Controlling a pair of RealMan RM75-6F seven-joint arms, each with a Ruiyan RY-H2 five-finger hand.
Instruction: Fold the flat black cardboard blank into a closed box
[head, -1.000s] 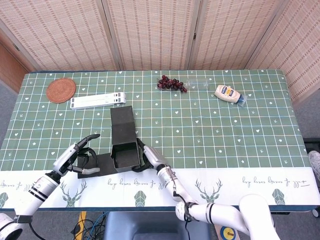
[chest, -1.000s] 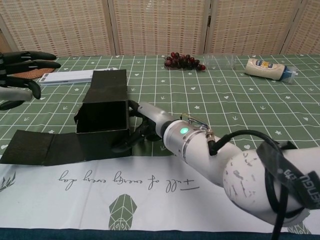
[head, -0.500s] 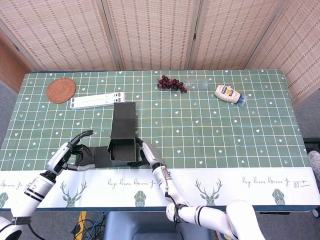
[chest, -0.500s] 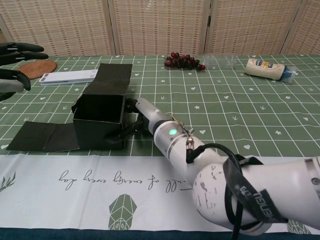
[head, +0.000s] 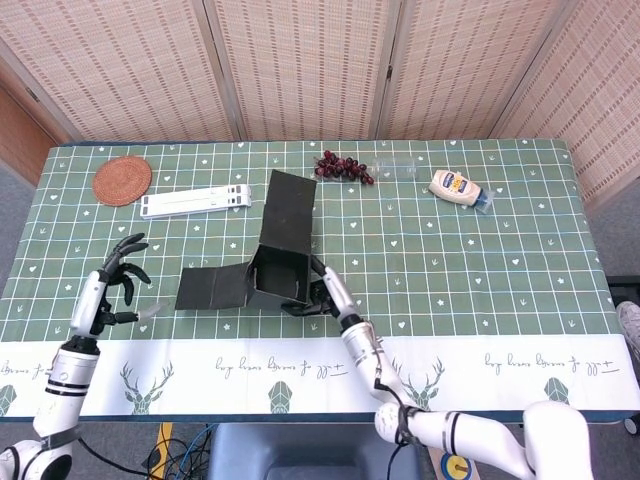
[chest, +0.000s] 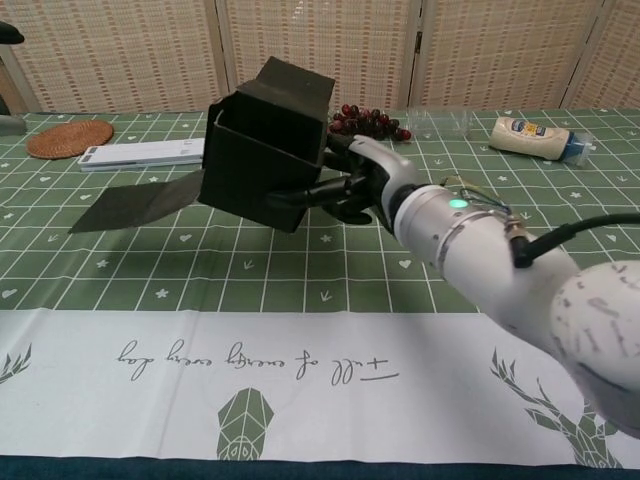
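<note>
The black cardboard box stood partly formed: its side walls were up as an open tube near the middle of the tabletop, tilted and lifted clear of the cloth in the chest view. One long flap rose on the far side, and another panel trailed flat to the left. The right hand held the box by its right wall, fingers wrapped on the near edge. The left hand hovered well apart at the left, holding nothing, its fingers spread and loosely curled. No end looked closed, though the underside was hidden. Left, as I judged it: tucking both flaps to shut the box.
</note>
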